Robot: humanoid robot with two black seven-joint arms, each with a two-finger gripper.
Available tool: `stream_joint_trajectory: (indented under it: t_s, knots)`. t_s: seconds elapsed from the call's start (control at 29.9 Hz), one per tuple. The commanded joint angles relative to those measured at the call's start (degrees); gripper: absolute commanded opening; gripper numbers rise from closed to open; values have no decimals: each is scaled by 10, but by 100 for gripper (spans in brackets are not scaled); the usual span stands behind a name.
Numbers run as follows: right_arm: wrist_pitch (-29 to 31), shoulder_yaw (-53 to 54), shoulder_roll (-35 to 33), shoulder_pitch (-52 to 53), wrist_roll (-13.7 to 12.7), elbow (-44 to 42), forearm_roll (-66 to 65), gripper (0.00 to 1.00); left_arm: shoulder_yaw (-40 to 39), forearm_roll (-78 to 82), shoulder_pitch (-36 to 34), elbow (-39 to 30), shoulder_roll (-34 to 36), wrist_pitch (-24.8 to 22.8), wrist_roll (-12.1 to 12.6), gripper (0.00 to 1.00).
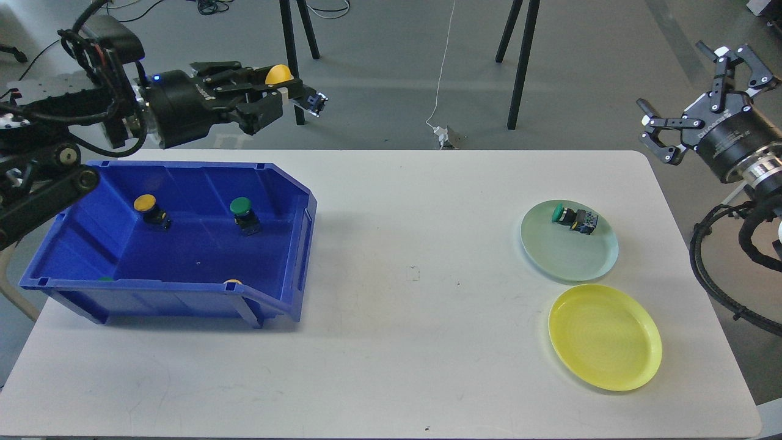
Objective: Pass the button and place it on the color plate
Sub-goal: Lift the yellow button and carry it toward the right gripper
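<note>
Yellow button (278, 74) sits clamped between the fingers of the left gripper (287, 91), held in the air above the far edge of the table (403, 293). Below and left of that claw lies the blue bin (293, 244) with another yellow button (149, 208) and a green button (243, 212). The right gripper (696, 91) hangs with fingers spread, holding nothing. Below and left of it are the green plate (568, 256), carrying a green button (573, 218), and the yellow plate (605, 336).
</note>
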Motion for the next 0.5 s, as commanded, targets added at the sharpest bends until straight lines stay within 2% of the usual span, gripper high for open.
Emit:
stream_joint_trajectory:
  t_s: [0.0, 0.13, 0.47]
  knots:
    - [-2, -8, 31, -17, -5, 44, -2, 98, -1, -8, 6, 5, -63, 39, 4, 28]
    - [-7, -61, 40, -28, -5, 98, -5, 98, -2, -8, 32, 14, -124, 59, 23, 28]
    - [-24, -99, 129, -23, -2, 117, -55, 89, -2, -7, 60, 57, -204, 80, 25, 28]
